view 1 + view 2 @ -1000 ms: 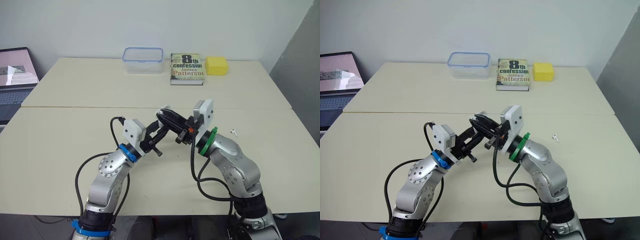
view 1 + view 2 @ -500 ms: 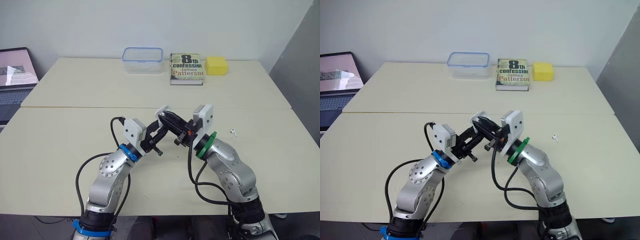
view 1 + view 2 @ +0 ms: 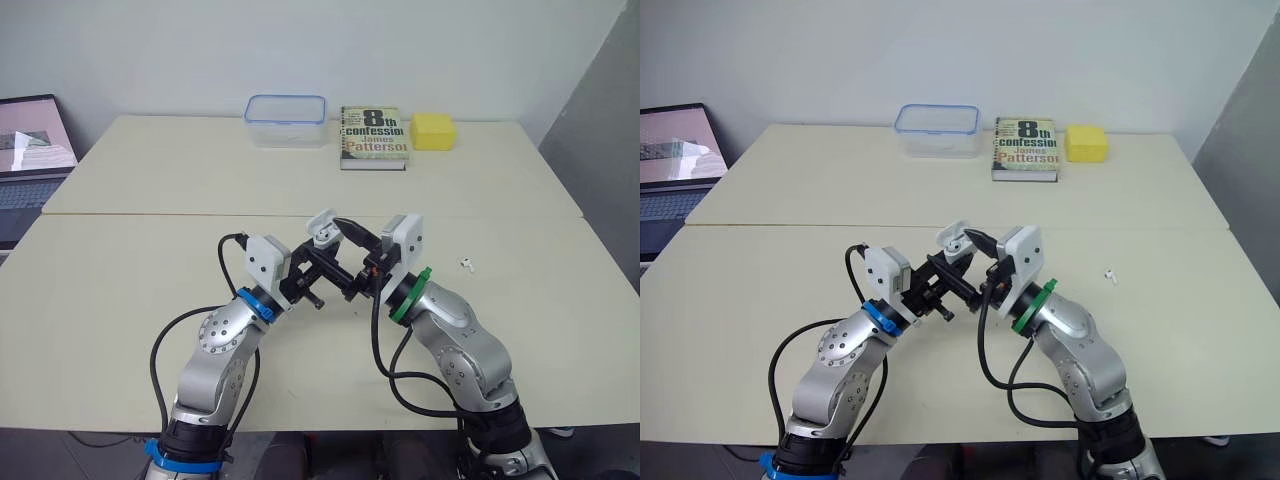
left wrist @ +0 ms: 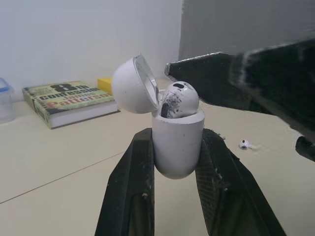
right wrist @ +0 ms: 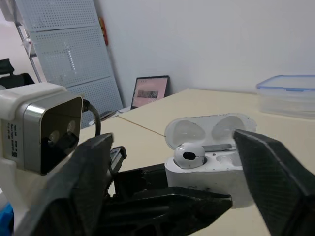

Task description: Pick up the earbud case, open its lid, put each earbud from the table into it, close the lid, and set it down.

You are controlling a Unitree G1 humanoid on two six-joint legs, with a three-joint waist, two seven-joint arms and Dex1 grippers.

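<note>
Left tool (image 4: 177, 147) clamps the earbud case (image 4: 177, 125), lid (image 4: 130, 84) raised; right tool (image 5: 173, 140), fingers (image 5: 275, 196) spread, straddles it, apparently without contact.

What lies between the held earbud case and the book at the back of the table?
Between the earbud case and the book there is only bare table, crossed by the seam where two tabletops meet; the left eye view shows it.
</note>
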